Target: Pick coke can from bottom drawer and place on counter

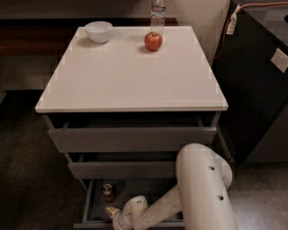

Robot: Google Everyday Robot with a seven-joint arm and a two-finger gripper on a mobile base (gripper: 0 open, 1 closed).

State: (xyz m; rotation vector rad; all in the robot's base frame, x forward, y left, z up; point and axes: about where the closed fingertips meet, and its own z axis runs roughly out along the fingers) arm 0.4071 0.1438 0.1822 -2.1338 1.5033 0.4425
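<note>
The robot's pale, rounded tool [112, 212] sits low at the front of the open grey flat-fronted bottom drawer [87, 204]; whether it is open or closed cannot be told. Just behind it in that drawer stands the small red cylindrical coke can [107, 192], silver-topped, its label unreadable. Above the drawer, the glossy white square bench [130, 76] carries a white bowl [98, 31], a red apple [153, 41] and a clear water bottle [158, 11].
</note>
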